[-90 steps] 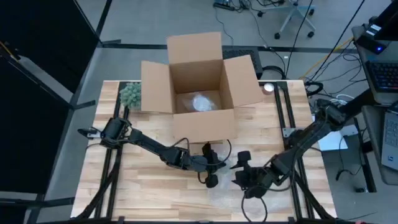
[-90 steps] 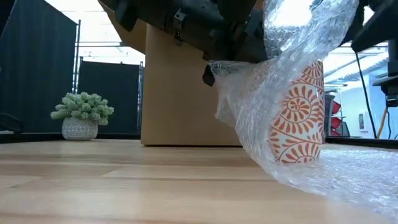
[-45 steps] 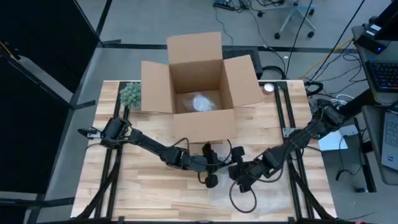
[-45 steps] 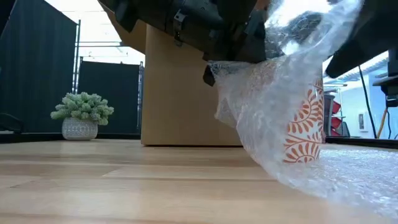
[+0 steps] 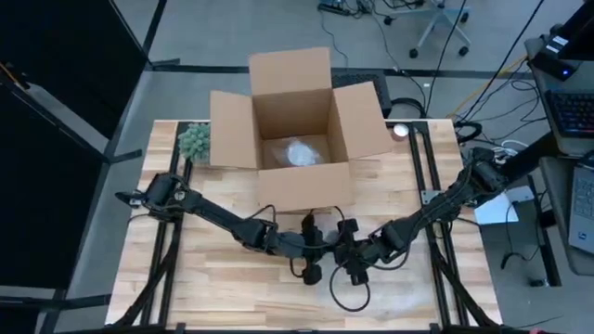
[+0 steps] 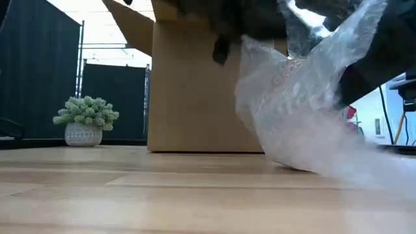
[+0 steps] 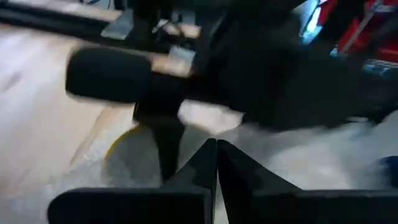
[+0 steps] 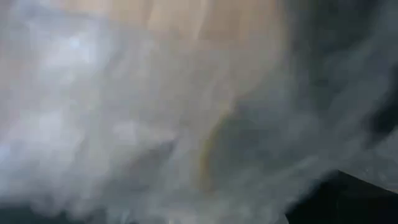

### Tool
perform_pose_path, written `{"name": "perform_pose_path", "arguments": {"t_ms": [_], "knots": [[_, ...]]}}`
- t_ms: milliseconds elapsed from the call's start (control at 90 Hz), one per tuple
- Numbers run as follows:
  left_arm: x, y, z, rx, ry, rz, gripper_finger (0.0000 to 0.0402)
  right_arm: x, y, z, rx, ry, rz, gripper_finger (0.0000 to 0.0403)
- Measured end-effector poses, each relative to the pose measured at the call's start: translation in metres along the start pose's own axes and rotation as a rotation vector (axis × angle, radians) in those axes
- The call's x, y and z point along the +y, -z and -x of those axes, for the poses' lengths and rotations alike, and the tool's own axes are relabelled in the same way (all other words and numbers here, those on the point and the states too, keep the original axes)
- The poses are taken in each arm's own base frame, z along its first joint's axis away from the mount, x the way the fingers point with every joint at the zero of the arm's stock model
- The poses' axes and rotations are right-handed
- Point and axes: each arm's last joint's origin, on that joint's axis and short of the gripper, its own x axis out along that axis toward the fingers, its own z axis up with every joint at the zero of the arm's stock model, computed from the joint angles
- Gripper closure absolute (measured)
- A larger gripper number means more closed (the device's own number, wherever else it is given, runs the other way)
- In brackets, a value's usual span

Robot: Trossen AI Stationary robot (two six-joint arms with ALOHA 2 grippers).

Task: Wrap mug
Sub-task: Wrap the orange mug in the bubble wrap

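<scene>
Two grippers meet at the middle of the table, just in front of the cardboard box (image 5: 295, 130). The left gripper (image 5: 314, 264) and the right gripper (image 5: 353, 266) sit almost touching each other over the bubble wrap (image 6: 305, 123). In the left wrist view the left fingers look pressed together, though what they pinch is hidden; the right gripper's state I cannot tell, since its own camera sees only plastic.

The mug does not show clearly anywhere; judging by the bulge in the low view, it stands under the raised sheet, which drapes over it and trails out along the table (image 6: 130, 195).

My reading is that the fold-over step is in hand: the sheet is being drawn across the mug. The next move likely calls for tucking the loose edge down on the far side without tipping the mug.

Both arms reach low and long, the left from the left edge, the right from the right rear corner. A small potted plant (image 6: 85, 121) stands well apart, beside the box.
</scene>
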Motion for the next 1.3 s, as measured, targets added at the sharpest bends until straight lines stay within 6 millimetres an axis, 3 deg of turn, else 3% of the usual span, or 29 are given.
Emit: {"name": "perform_pose_path", "arguments": {"t_ms": [167, 344, 444, 622, 778, 967, 1111, 1300], "knots": [[-0.011, -0.009, 0.019, 0.028, 0.015, -0.015, 0.0402, 0.0, 0.0, 0.0, -0.004, -0.001, -0.001, 0.0167], [-0.029, -0.012, 0.025, -0.044, 0.077, -0.016, 0.0402, 0.0, 0.0, 0.0, -0.004, -0.001, 0.0, 0.0167], [-0.021, -0.007, 0.014, -0.034, 0.051, 0.011, 0.0402, 0.0, 0.0, 0.0, -0.005, -0.001, 0.001, 0.0167], [0.004, 0.027, -0.017, 0.089, -0.016, 0.086, 0.0402, 0.0, -0.001, 0.0, -0.007, 0.0, 0.0, 0.0167], [0.012, 0.037, -0.029, 0.104, -0.025, 0.141, 0.0402, 0.0, -0.003, 0.004, 0.009, 0.0, 0.005, 0.0167], [0.013, 0.038, -0.03, 0.106, -0.025, 0.142, 0.0402, -0.002, -0.027, 0.03, 0.082, 0.013, 0.033, 0.0167], [0.013, 0.038, -0.029, 0.106, -0.024, 0.141, 0.0402, -0.004, -0.042, 0.062, 0.193, 0.037, 0.042, 0.0167], [0.013, 0.038, -0.029, 0.107, -0.023, 0.14, 0.0402, 0.008, -0.059, 0.088, 0.138, -0.019, 0.037, 0.0167]]}}
